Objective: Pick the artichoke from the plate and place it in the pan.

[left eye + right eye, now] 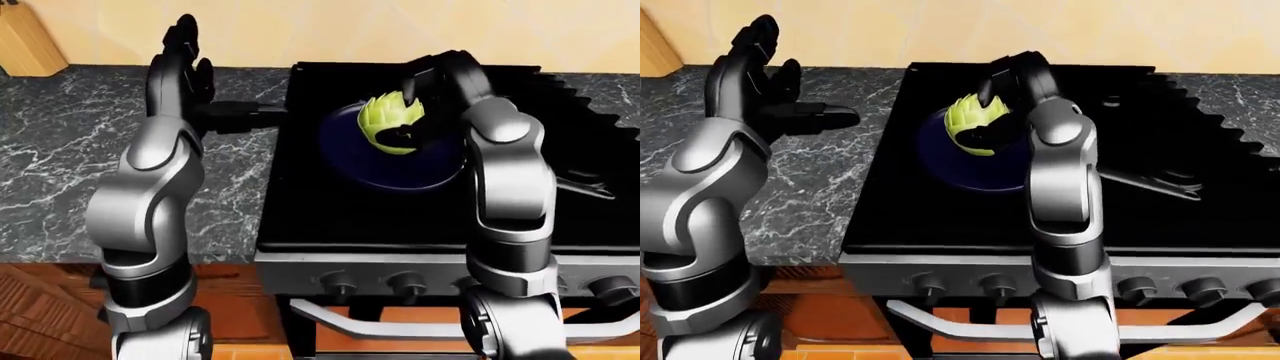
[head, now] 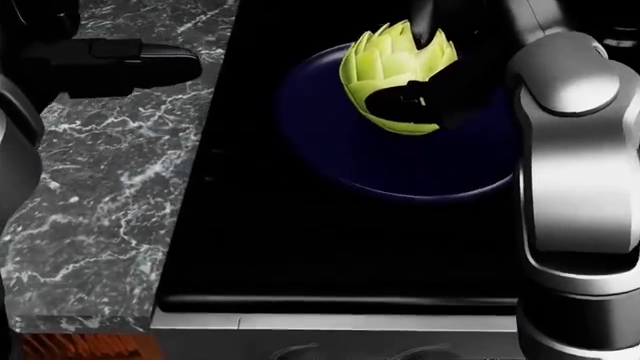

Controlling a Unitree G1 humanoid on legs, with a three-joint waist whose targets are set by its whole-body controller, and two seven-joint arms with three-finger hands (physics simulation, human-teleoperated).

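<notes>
Black stove top (image 1: 330, 217) beside a grey marbled counter (image 1: 60, 157). The right hand (image 2: 425, 94), fingers closed round the yellow-green artichoke (image 2: 385, 64), holds it over the dark blue round pan (image 2: 400, 161). Best lowered near the pan's middle before release. The left hand (image 1: 760, 82) is open, empty.

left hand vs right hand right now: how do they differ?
The right hand has its fingers closed round the artichoke; the left hand is open and holds nothing. The right hand is over the dark pan on the stove; the left is raised over the marble counter. Both are black.
</notes>
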